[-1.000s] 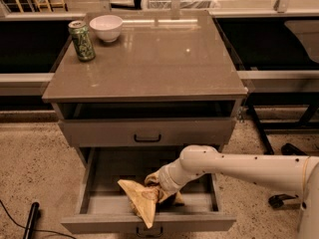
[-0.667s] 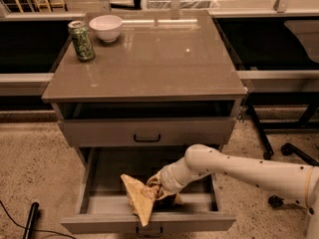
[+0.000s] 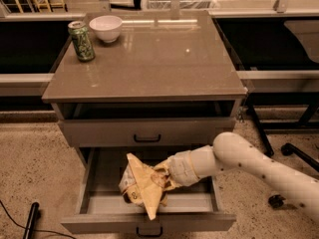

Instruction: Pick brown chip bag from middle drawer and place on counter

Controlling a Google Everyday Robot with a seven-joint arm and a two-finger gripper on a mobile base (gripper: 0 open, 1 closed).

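Speckled flooring, grey cabinet, bottom drawer (image 3: 99, 204) pulled open. Chip bag (image 3: 141, 187) stands crumpled inside it, with the claw (image 3: 162, 178) clamped on its right side. Judged light, soft, slippery foil; a bunched fold holds best. Counter (image 3: 149, 63) above.

My gripper (image 3: 160, 177) is gripping the brown chip bag (image 3: 142, 188) over the middle drawer (image 3: 97, 183), and the bag's folds are covering the gripper's front end. Behind the gripper, to its right, my arm (image 3: 259, 166) is running off the picture's edge. Below the gripper, the drawer's handle (image 3: 148, 231) is getting cropped by the bottom edge. Far up and left of the gripper, the can (image 3: 81, 40) is showing print too small to read.
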